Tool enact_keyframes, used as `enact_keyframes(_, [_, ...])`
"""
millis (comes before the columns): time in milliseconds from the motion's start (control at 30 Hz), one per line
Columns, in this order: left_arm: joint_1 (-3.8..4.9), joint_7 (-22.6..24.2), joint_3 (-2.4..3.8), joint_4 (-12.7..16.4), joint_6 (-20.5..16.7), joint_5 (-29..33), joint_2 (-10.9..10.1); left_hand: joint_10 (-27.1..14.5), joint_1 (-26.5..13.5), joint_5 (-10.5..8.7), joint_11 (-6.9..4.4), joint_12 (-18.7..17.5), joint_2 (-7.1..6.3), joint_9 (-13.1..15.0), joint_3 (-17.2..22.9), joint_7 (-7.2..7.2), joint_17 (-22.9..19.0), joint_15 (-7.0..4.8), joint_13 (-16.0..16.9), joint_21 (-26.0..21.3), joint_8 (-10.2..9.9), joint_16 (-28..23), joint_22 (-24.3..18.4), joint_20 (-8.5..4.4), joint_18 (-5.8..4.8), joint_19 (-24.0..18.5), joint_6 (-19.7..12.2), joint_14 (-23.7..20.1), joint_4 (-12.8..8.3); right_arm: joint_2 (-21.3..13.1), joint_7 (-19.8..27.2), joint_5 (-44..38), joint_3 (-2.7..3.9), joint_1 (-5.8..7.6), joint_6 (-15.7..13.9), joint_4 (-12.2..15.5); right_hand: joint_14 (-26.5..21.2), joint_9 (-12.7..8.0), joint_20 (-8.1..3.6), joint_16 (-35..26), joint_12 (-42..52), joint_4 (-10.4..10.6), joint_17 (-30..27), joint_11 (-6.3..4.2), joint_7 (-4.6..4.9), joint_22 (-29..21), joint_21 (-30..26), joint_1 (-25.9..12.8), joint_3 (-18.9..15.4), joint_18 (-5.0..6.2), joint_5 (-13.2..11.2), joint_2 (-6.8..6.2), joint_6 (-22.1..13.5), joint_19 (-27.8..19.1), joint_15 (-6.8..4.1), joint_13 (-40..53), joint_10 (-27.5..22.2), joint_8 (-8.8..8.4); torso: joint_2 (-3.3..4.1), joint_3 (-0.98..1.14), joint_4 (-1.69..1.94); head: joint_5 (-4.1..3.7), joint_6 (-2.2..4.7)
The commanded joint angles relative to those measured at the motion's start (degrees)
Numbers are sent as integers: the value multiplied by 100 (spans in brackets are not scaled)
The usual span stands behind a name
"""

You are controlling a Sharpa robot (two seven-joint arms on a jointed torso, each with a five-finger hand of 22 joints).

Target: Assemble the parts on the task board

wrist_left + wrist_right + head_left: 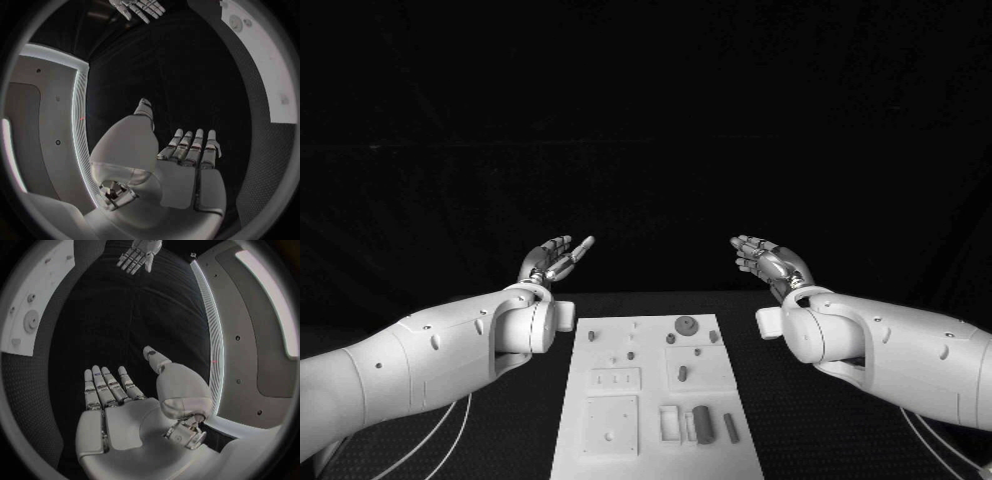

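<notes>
— Black table (805,440), dark textured top, reaching back into shadow at the far side.

— Directly on it?

— White task board (655,452), long and narrow, in the middle, running from the near edge away toward the far side. Bare black surface to left and right of it.

— And on the board?

— Small grey parts (704,424), some near the right near corner, a round one at the far end.

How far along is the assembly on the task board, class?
Barely begun, it seems. Done: nothing clearly assembled; small parts lie on the task board. In hand: nothing; the left hand and right hand are raised beyond the board, fingers apart, palms bare. Left: picking up and fitting the parts.
</notes>
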Motion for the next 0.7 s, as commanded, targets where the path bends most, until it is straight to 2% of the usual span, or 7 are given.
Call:
enact_keyframes(33, [179,-644,-90,-434,853,-172,156,483,290,47,84,122,41,225,-13,378,587,116,77,127,188,334,927,-46,55,532,216,536,70,57,-598,-398,-121,189,1401,-360,816,407,-39,488,312,-464,363,-59,636,1611,217,597,411,245,47,-266,792,891,17,159,1244,553,0,0,0,0,-2])
enact_keyframes(133, [310,-814,-178,-747,1049,-198,269,937,376,46,144,219,52,488,-18,466,939,209,141,215,412,599,1638,-112,125,1099,500,1018,72,93,-775,-485,-230,334,1786,-623,1086,488,-57,636,400,-701,437,-154,582,1595,253,776,549,368,45,-370,1098,1259,-45,180,1579,694,0,0,0,0,-2])
enact_keyframes(333, [421,-959,-254,-1014,1217,-219,365,2545,1003,67,266,829,62,874,258,643,1155,133,456,543,955,1166,1602,-353,457,2255,1487,2207,13,130,-955,-574,-342,483,2179,-892,1644,621,-97,923,589,-894,634,-305,537,1570,311,1107,709,575,41,-554,1528,1871,-245,277,2264,848,0,0,0,0,-2])
enact_keyframes(433, [426,-966,-257,-1026,1224,-220,370,3367,1684,50,131,1172,23,866,720,561,1327,-234,637,809,1160,1581,1546,-482,660,3190,2191,3145,18,136,-986,-588,-361,507,2244,-937,2004,718,-123,1093,675,-905,779,-441,497,1579,374,1336,723,698,38,-686,1814,2249,-391,351,2643,940,0,0,0,0,-2])
enact_keyframes(467, [425,-1257,-260,-996,1852,-709,286,3597,1828,61,37,1260,22,859,826,504,1383,-351,689,890,1220,1703,1534,-541,730,3466,2401,3429,22,342,-1443,-3802,-360,506,1564,-1439,2098,749,-129,1132,691,-907,823,-478,480,1583,388,1391,714,731,37,-712,1895,2353,-429,374,2747,961,0,1,-2,-11,-45])
enact_keyframes(567, [425,-1302,-260,-966,1932,-905,272,4194,2055,59,-210,1465,-19,845,963,324,1527,-630,829,1068,1374,1965,1516,-661,843,4091,2991,4023,35,415,-1497,-4256,-360,506,1574,-1561,2450,865,-152,1269,746,-914,994,-622,425,1612,463,1543,674,852,37,-775,2199,2741,-582,466,3126,1028,2,0,3,-19,-53])
enact_keyframes(700, [425,-1316,-260,-927,2054,-1050,240,4622,2257,53,-386,1523,-28,789,1033,141,1638,-814,928,1144,1406,2109,1484,-769,883,4517,3469,4403,37,525,-1540,-4727,-359,505,1646,-1698,2865,999,-185,1408,796,-919,1206,-787,282,1681,576,1646,653,989,40,-751,2566,3180,-762,581,3563,1088,0,-3,6,-16,-64])
